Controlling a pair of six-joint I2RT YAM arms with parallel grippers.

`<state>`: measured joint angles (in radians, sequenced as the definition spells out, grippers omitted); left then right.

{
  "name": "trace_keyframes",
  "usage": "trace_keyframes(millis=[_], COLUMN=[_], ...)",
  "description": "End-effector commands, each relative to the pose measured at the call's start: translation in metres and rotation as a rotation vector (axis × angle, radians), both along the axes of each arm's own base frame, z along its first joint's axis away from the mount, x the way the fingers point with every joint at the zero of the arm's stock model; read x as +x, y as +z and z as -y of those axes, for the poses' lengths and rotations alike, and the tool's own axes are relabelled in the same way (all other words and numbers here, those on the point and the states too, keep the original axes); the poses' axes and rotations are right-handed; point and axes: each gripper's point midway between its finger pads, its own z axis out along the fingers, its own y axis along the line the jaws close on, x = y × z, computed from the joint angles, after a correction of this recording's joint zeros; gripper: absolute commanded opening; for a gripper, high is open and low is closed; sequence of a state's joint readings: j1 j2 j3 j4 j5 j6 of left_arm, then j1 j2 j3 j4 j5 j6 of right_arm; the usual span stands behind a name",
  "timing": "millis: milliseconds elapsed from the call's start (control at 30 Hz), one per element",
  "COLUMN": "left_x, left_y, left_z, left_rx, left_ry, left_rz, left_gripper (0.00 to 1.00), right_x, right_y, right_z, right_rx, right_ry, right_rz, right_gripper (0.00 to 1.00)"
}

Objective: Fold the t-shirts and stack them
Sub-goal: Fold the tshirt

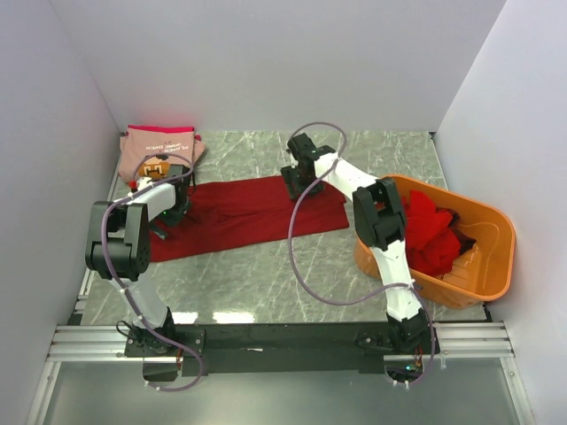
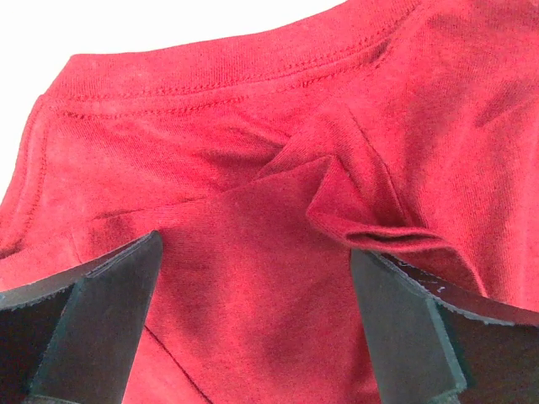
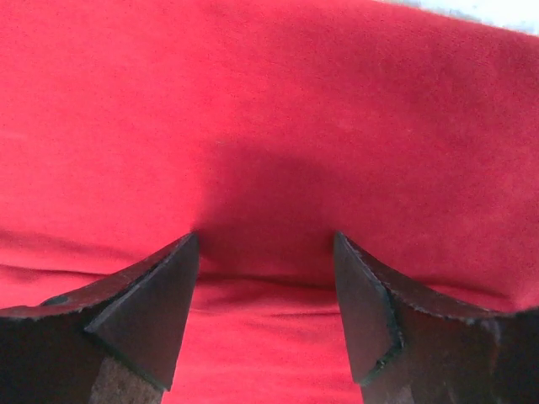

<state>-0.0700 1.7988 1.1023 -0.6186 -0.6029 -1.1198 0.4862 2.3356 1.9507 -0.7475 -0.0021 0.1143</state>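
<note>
At centre frame we see a dark red t-shirt [image 1: 248, 212] spread on a grey table [image 1: 266, 292] veined like marble, with a pink t-shirt [image 1: 161, 144] at upper left bearing a brown-orange print. At right, an orange tub [image 1: 483, 266] holds more red t-shirts [image 1: 430, 232] of a brighter shade. We note the left arm [image 1: 120, 239] and right arm [image 1: 381, 221] in white and black, their cables [image 1: 297, 257] dull purple, the walls [image 1: 266, 62] white, and black fingers [image 2: 93, 320] against red cloth in the wrist views.

Bare table [image 1: 266, 283] nearside; tub [image 1: 483, 266] rightward.
</note>
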Motion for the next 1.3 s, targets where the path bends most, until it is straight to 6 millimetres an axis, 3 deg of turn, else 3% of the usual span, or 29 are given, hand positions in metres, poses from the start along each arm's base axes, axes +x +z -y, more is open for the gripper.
trace_keyframes(millis=[0,33,67,100,133,167,200,267,333,433,467,500,567,633,700,733,767,800,833,867,900,933,967,1000,1033,1067,1133,1267], left_x=[-0.011,-0.012,-0.014,-0.015,-0.016,-0.017,-0.017,-0.012,-0.012,0.002,0.011,0.017,0.034,0.043,0.066,0.070,0.088,0.095,0.098,0.116,0.121,0.124,0.144,0.151,0.155,0.170,0.190,0.207], left_y=[-0.013,-0.012,-0.015,-0.015,-0.016,-0.017,-0.019,-0.022,-0.026,-0.023,-0.020,-0.019,-0.017,-0.024,-0.018,-0.030,-0.022,-0.023,-0.038,-0.026,-0.027,-0.041,-0.027,-0.029,-0.044,-0.032,-0.036,-0.047], left_z=[0.015,0.016,0.018,0.022,0.024,0.026,0.028,0.034,0.038,0.055,0.061,0.074,0.090,0.110,0.134,0.146,0.159,0.173,0.181,0.198,0.210,0.217,0.231,0.237,0.240,0.250,0.258,0.257], left_rx=[-0.035,-0.034,-0.035,-0.034,-0.032,-0.027,-0.028,-0.032,-0.025,-0.027,-0.029,-0.044,-0.058,-0.072,-0.093,-0.118,-0.132,-0.145,-0.151,-0.180,-0.186,-0.194,-0.212,-0.219,-0.225,-0.239,-0.237,-0.234], left_ry=[-0.021,-0.026,-0.032,-0.047,-0.053,-0.057,-0.062,-0.079,-0.088,-0.148,-0.178,-0.215,-0.259,-0.323,-0.393,-0.425,-0.461,-0.495,-0.513,-0.542,-0.578,-0.595,-0.630,-0.645,-0.649,-0.667,-0.676,-0.668], left_rz=[-0.032,-0.029,-0.038,-0.039,-0.046,-0.046,-0.051,-0.055,-0.078,-0.063,-0.051,-0.040,-0.023,-0.040,-0.011,-0.033,-0.004,0.002,-0.025,0.008,0.002,-0.024,0.018,0.023,0.004,0.039,0.063,0.087], left_gripper=[0.99,0.99,0.99,0.99,0.99,0.99,0.99,1.00,1.00,0.99,1.00,0.99,0.99,0.99,0.99,0.99,0.99,0.99,1.00,1.00,0.99,0.99,0.99,0.99,0.99,0.99,0.99,0.99], right_x=[-0.019,-0.027,-0.048,-0.051,-0.060,-0.084,-0.091,-0.121,-0.142,-0.190,-0.210,-0.220,-0.259,-0.283,-0.313,-0.321,-0.336,-0.344,-0.349,-0.354,-0.361,-0.362,-0.363,-0.366,-0.365,-0.365,-0.369,-0.382], right_y=[0.005,0.003,-0.014,-0.003,-0.005,-0.019,-0.009,-0.018,-0.007,-0.002,-0.009,0.000,-0.005,0.001,0.000,0.000,0.001,0.002,0.003,0.006,0.008,0.014,0.017,0.021,0.028,0.030,0.041,0.056], right_z=[0.007,0.010,0.020,0.020,0.024,0.032,0.025,0.027,0.011,0.000,0.002,-0.004,-0.015,-0.027,-0.037,-0.041,-0.049,-0.054,-0.059,-0.066,-0.073,-0.082,-0.087,-0.093,-0.103,-0.108,-0.121,-0.140], right_rx=[0.036,0.033,0.015,0.030,0.029,0.002,0.021,0.011,0.048,0.046,0.035,0.066,0.109,0.162,0.172,0.178,0.195,0.206,0.218,0.234,0.244,0.263,0.274,0.285,0.309,0.317,0.355,0.437], right_ry=[-0.037,-0.053,-0.059,-0.067,-0.106,-0.100,-0.082,-0.074,-0.042,0.033,0.059,0.081,0.164,0.234,0.321,0.347,0.401,0.430,0.450,0.474,0.507,0.529,0.543,0.571,0.588,0.601,0.639,0.719], right_rz=[-0.013,-0.021,-0.075,-0.039,-0.046,-0.090,-0.061,-0.095,-0.083,-0.087,-0.111,-0.101,-0.164,-0.182,-0.207,-0.211,-0.225,-0.234,-0.237,-0.239,-0.241,-0.229,-0.222,-0.221,-0.205,-0.204,-0.206,-0.234], right_gripper=[0.72,0.72,0.72,0.72,0.72,0.72,0.72,0.72,0.72,0.72,0.72,0.72,0.71,0.71,0.71,0.71,0.71,0.71,0.71,0.71,0.71,0.71,0.71,0.71,0.71,0.71,0.71,0.71])
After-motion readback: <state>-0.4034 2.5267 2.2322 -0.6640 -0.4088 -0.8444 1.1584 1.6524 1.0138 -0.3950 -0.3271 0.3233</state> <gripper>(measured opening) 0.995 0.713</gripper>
